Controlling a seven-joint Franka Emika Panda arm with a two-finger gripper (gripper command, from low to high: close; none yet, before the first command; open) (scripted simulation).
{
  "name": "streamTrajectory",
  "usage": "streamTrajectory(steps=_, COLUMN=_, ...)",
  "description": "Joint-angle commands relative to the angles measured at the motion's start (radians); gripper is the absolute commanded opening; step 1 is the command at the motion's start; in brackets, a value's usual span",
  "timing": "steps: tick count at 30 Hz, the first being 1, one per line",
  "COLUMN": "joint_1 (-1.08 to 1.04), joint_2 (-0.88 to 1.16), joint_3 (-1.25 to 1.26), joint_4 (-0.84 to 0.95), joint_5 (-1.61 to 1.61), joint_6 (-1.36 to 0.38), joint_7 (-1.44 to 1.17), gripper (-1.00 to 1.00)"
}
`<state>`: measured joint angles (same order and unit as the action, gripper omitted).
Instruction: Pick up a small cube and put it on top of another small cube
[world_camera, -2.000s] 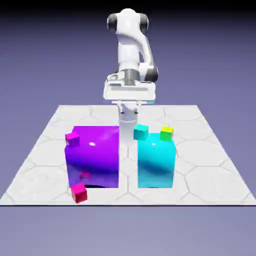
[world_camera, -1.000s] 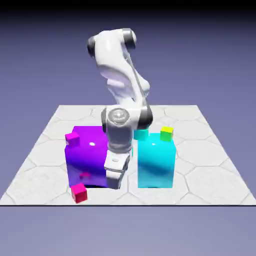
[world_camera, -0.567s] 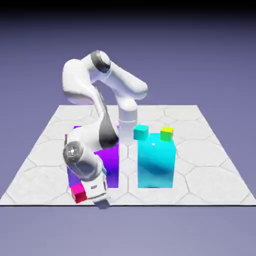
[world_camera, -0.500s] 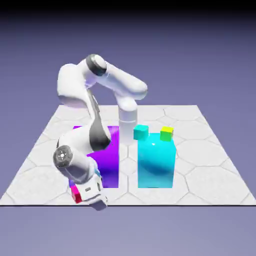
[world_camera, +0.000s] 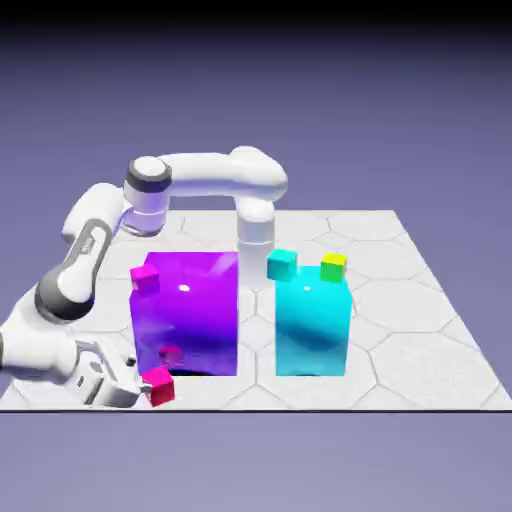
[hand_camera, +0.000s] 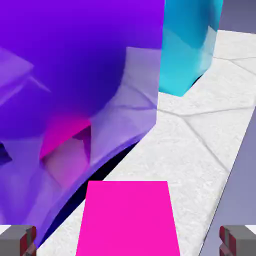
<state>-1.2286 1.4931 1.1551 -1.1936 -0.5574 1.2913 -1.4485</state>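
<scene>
The white two-finger gripper (world_camera: 140, 378) lies far over at the exterior view's left, beside the large glossy purple block (world_camera: 190, 310), its hand tipped nearly sideways rather than pointing down; that pose probably serves to reach the cube from the side, along the block's front. Its fingers stand wide apart with nothing held, which leaves room for a cube between them. Next comes the small magenta cube (world_camera: 146, 278), up at the purple block's top left corner, apparently resting there. Below it, in front of the same block's lower left, sits the task's cube, the tiny crimson-red cube (world_camera: 159, 387), on the pale hexagon-patterned surface (world_camera: 430, 370); the hand view puts it between the spread fingertips, so closing on it looks like the next move, though a sideways grip could brush the block. Right of the purple block, across a gap, stands the tall glossy cyan block (world_camera: 312, 325), with the small cyan cube (world_camera: 282, 264) and small yellow-green cube (world_camera: 334, 267) at its top corners, likely set high as possible stacking spots.
</scene>
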Motion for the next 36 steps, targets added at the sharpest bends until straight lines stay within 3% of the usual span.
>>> streamTrajectory(steps=1, joint_1=-0.015, joint_2=0.005, joint_3=-0.004, joint_4=-0.036, joint_5=-0.006, joint_6=0.025, joint_7=0.006, gripper=0.00)
streamTrajectory(steps=4, joint_1=-0.047, joint_2=0.014, joint_3=-0.013, joint_4=-0.114, joint_5=-0.019, joint_6=0.080, joint_7=0.018, gripper=0.00)
streamTrajectory(steps=5, joint_1=-0.047, joint_2=0.014, joint_3=-0.013, joint_4=-0.114, joint_5=-0.019, joint_6=0.080, joint_7=0.018, gripper=-1.00)
streamTrajectory(steps=12, joint_1=0.043, joint_2=-0.013, joint_3=0.011, joint_4=0.103, joint_5=0.017, joint_6=-0.072, joint_7=-0.016, gripper=-1.00)
streamTrajectory(steps=33, joint_1=0.801, joint_2=-0.392, joint_3=0.482, joint_4=-0.516, joint_5=-0.244, joint_6=-0.676, joint_7=-0.554, gripper=-1.00)
streamTrajectory(steps=36, joint_1=0.779, joint_2=-0.383, joint_3=0.485, joint_4=-0.555, joint_5=-0.251, joint_6=-0.665, joint_7=-0.550, gripper=-1.00)
